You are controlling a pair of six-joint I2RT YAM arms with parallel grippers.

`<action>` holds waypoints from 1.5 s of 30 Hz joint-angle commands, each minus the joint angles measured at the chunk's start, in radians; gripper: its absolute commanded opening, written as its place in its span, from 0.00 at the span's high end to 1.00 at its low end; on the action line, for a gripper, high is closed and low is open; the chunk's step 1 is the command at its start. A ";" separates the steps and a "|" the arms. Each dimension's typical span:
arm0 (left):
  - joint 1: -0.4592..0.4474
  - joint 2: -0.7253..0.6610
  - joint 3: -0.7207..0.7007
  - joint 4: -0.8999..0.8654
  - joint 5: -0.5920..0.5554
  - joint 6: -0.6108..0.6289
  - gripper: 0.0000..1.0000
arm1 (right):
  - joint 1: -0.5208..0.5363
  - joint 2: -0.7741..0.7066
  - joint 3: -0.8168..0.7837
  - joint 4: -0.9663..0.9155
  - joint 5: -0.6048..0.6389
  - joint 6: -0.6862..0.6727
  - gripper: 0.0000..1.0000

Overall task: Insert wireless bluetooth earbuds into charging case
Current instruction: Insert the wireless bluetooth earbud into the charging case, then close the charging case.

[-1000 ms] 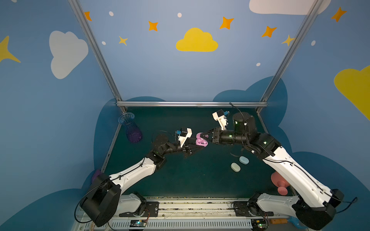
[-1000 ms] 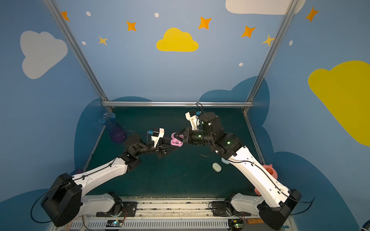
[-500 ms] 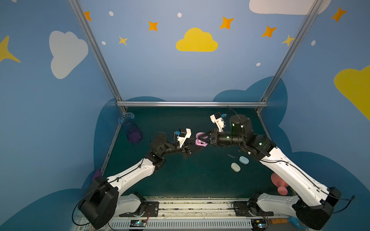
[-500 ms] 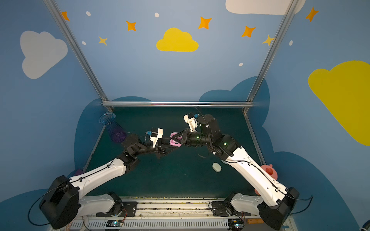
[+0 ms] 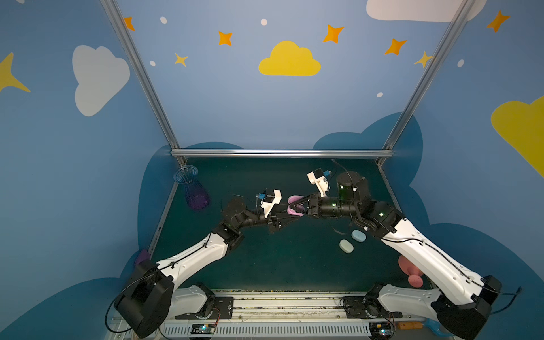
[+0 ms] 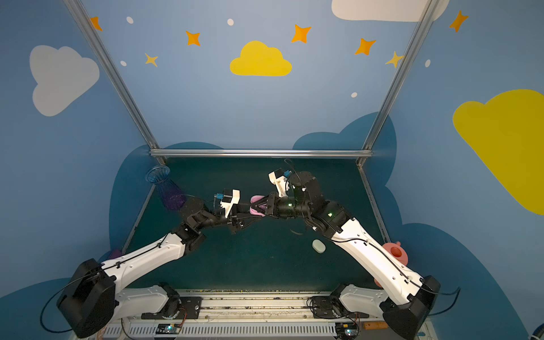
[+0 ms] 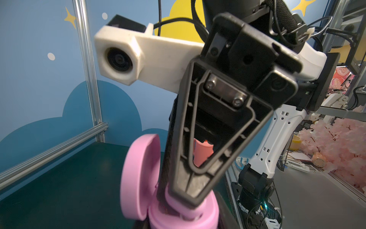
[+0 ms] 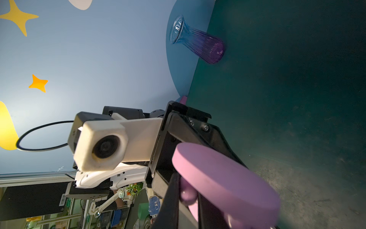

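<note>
The dark green surface [image 5: 265,265] fills the floor of the booth, and the two arms reach in from 7 and 5 o'clock to meet just past its middle. A glass vase [image 5: 194,191] stands in the corner at 10 o'clock, and a pink watering can [image 5: 410,270] sits just inside the edge at 4 o'clock.

Raised off the surface at the centre, the left claw [image 5: 284,219] pinches the base of a pink case [image 5: 291,210] with its lid swung open. The right claw [image 5: 297,206] is pressed together, its tips down in that open base and nipping a pink earbud [image 8: 187,190].

A blue case [image 5: 358,235] and a cream case [image 5: 346,246] lie closed, just beside each other, at 4 o'clock.
</note>
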 commanded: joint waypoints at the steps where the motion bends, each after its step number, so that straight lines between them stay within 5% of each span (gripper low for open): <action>1: -0.002 -0.033 0.021 0.017 -0.002 0.006 0.90 | 0.005 -0.019 -0.015 -0.005 0.007 0.002 0.86; 30: -0.002 -0.053 0.026 -0.017 -0.012 0.024 0.91 | 0.003 -0.042 0.069 -0.175 0.066 -0.061 0.57; 45: -0.013 -0.052 0.023 -0.065 -0.014 0.037 0.90 | -0.048 0.057 0.347 -0.486 0.158 -0.241 0.52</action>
